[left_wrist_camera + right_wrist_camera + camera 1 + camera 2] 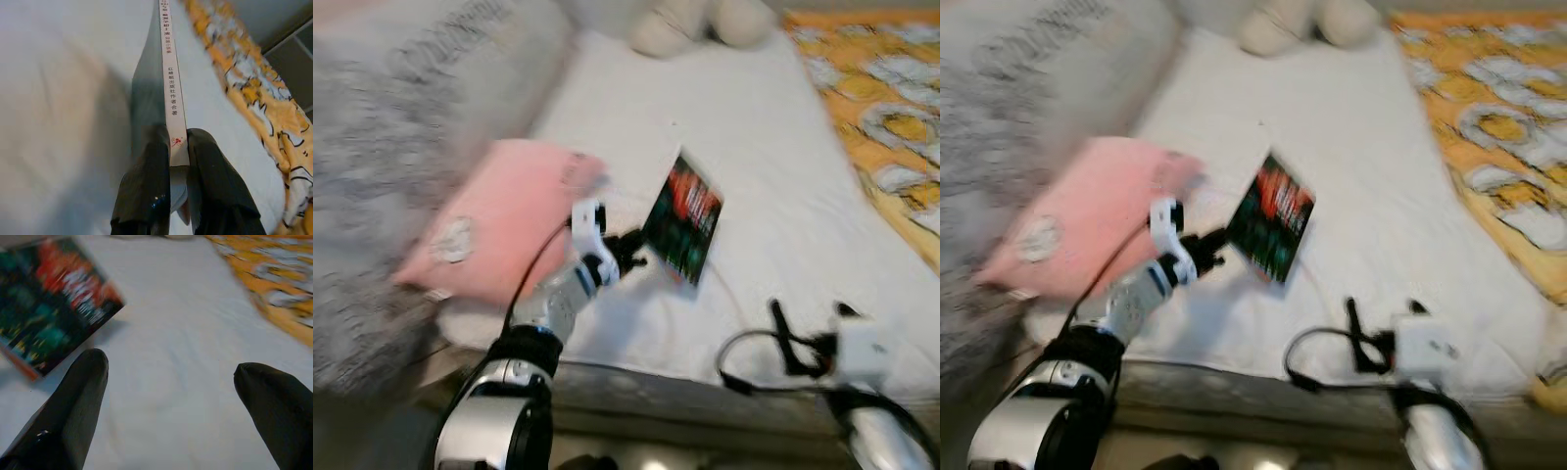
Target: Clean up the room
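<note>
White bed (773, 176): left gripper (636, 247) pinches the stiff, light book (683, 219) by its spine; right gripper (808, 338) hangs open.

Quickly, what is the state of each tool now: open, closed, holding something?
Left tool: closed on the book, gripping it at the spine.
Right tool: open, holding nothing, above the white bed sheet.

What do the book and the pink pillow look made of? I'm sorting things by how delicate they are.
Book: paper with a glossy printed cover, judging by the thin white spine clamped in the left pincer. Pink pillow: soft, matte fabric, probably; blur hides the weave.
</note>
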Robot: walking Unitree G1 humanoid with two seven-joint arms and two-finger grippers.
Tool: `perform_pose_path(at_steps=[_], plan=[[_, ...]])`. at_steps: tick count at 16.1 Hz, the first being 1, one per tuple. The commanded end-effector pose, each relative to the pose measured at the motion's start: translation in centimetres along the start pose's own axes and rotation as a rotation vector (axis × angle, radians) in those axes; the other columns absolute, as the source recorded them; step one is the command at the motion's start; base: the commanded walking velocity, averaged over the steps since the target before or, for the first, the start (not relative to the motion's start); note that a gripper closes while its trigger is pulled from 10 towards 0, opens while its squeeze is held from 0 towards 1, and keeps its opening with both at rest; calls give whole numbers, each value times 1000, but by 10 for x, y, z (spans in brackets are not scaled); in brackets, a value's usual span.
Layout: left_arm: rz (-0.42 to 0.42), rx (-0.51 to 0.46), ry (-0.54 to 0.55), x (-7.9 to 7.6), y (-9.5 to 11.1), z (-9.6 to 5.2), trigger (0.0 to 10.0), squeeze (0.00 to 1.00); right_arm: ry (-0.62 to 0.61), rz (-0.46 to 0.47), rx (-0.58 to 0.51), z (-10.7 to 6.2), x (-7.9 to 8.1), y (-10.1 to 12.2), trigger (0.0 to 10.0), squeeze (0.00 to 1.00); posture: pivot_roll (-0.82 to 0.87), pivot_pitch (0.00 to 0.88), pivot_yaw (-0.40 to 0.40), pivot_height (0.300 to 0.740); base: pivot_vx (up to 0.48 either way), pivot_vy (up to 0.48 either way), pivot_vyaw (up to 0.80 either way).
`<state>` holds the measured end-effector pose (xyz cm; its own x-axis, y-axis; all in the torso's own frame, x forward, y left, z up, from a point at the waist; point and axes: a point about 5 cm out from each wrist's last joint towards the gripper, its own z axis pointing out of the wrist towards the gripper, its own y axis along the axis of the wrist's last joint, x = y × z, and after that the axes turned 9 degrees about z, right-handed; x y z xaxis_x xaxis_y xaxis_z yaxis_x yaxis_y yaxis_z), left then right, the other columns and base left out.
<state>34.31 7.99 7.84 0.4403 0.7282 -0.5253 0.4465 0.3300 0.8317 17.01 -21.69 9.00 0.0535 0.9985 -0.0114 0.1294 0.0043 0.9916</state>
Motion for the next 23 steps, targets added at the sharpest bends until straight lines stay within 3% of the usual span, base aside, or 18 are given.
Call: perform_pose_path(at_steps=[1, 2, 3, 8, 11, 15, 16, 18, 20, 23], plan=[[-21, -70, 56, 13, 14, -5, 10000, 0, 2, 10, -26, -6, -4, 11, 10000, 0, -376, 191, 108, 740, 0, 0, 0], [-44, -54, 135, 31, 6, -15, 10000, 0, 15, 33, -7, -23, -10, 15, 10000, 0, -394, 219, 96, 740, 0, 0, 0], [-45, -59, 190, 42, 4, -23, 10000, 0, 29, 48, -7, -26, -11, 16, 10000, 0, -398, 228, 94, 740, 0, 0, 0], [-10, -164, 376, 82, 27, -54, 10000, 0, 116, 50, 29, -26, -1, 19, 10000, 0, -354, 240, 83, 740, 0, 0, 0], [67, -162, 459, 96, 31, -68, 10000, 0, 196, 103, 25, -24, 8, 21, 10000, 0, -346, 243, 80, 740, 0, 0, 0], [116, -200, 494, 99, 35, -73, 10000, 0, 298, 76, 74, -25, 13, 13, 10000, 0, -326, 245, 77, 740, 0, 0, 0], [138, -173, 506, 100, 30, -73, 10000, 1000, 302, 77, 82, -24, 14, 12, 10000, 0, -322, 245, 76, 740, 0, 0, 0], [184, -129, 534, 102, 27, -75, 10000, 1000, 313, 80, 86, -24, 16, 11, 10000, 0, -320, 243, 76, 740, 0, 0, 0], [299, -72, 515, 100, 29, -74, 10000, 1000, 314, 78, 93, -24, 17, 10, 10000, 0, -319, 239, 80, 740, 0, 0, 0], [446, -67, 463, 93, 42, -69, 10000, 1000, 315, 81, 97, -24, 19, 8, 10000, 0, -312, 235, 86, 740, 0, 0, 0]])
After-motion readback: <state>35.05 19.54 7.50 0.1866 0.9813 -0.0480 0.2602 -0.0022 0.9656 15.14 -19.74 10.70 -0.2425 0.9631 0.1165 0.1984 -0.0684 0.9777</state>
